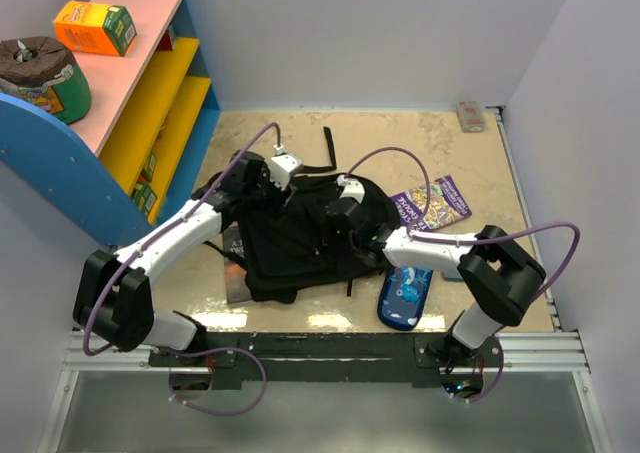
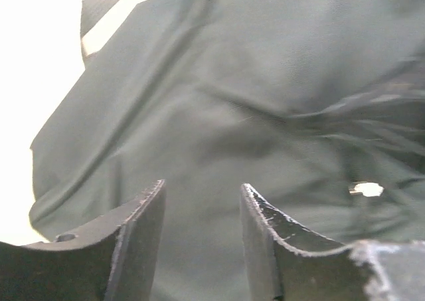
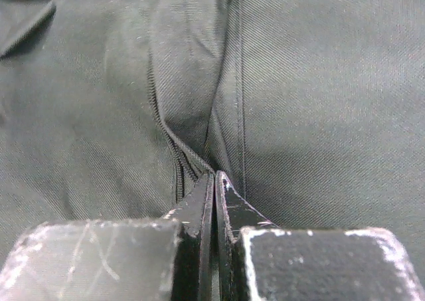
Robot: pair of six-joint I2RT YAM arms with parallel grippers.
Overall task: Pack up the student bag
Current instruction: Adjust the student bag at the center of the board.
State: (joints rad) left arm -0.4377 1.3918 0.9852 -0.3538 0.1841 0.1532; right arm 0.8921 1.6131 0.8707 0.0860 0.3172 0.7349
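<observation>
Fabric of student bag [image 1: 290, 248] pinched between right fingers [image 3: 199, 211].

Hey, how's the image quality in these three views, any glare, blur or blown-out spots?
Top external: even light, glare patches on the table near its front edge. Left wrist: upper-left corner blown out white, student bag fabric soft. Right wrist: bag weave crisp, no glare.
</observation>
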